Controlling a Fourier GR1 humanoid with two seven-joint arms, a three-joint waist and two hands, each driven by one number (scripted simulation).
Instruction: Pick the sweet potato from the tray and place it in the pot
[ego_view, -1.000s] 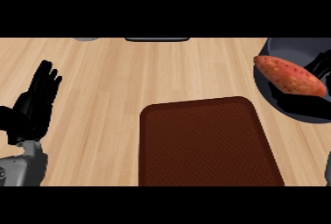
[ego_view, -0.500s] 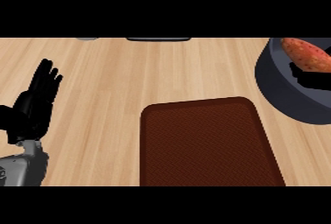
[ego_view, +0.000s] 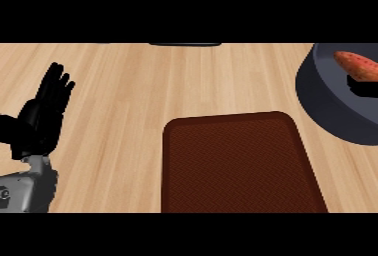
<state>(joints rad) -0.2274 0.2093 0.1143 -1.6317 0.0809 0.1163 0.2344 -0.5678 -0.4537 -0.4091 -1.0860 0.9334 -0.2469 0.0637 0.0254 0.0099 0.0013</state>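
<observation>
Still being lowered into the pot (ego_view: 325, 100), the potato (ego_view: 359, 65) could lift out if snagged on retreat; right hand (ego_view: 365, 88) inside pot, state indeterminable. Left hand (ego_view: 43, 117), well left of pot, spread.

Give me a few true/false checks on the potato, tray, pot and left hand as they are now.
1. The potato lies on the tray. False: the potato shows inside the rim of the pot, at the view's right edge; none is on the tray.
2. The left hand is open, fingers up, at the view's left. True: left hand.
3. The pot stands right of the tray, further back. True.
4. The left hand touches the tray. False: a strip of counter lies between them.
</observation>
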